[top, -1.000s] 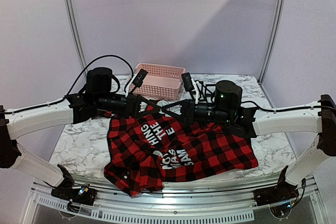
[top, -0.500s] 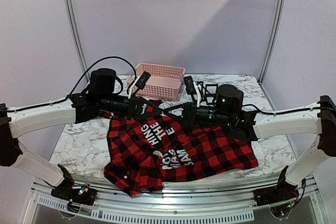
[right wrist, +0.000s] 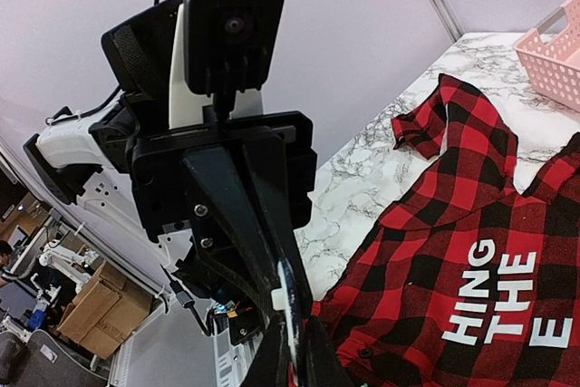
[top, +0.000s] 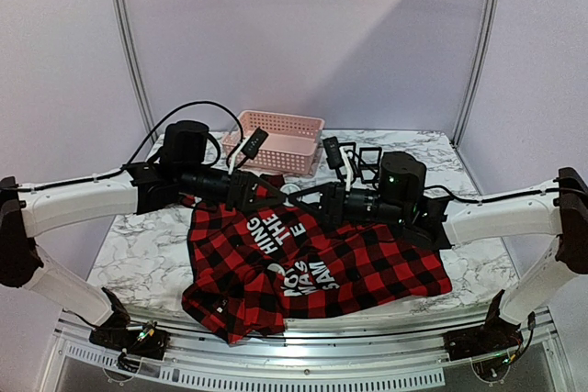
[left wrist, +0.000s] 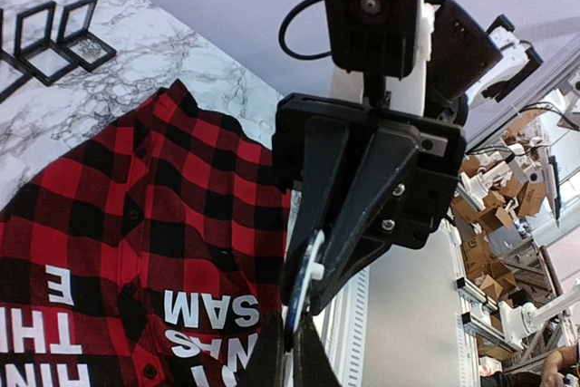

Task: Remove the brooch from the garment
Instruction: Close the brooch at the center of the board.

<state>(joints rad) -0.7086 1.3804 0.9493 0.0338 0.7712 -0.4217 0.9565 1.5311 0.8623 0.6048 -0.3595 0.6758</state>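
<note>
1. The garment (top: 367,268) lies spread on the counter (top: 138,254) below both jaws, its top edge reaching up to their tips.
2. The left jaws and right jaws meet tip to tip, both pinched narrow. A small pale piece (left wrist: 310,267) sits at the tips. It is possibly the brooch, but I cannot tell.
3. The flannel is soft, light and limp, so it will probably drag along. A brooch is best taken by its stiff body.
4. The white lettering (right wrist: 494,310) reads "HING THE E" and "SAM". No brand is legible.

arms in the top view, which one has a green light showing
The right arm: a small green light glows on its round black housing. The left arm shows none.
</note>
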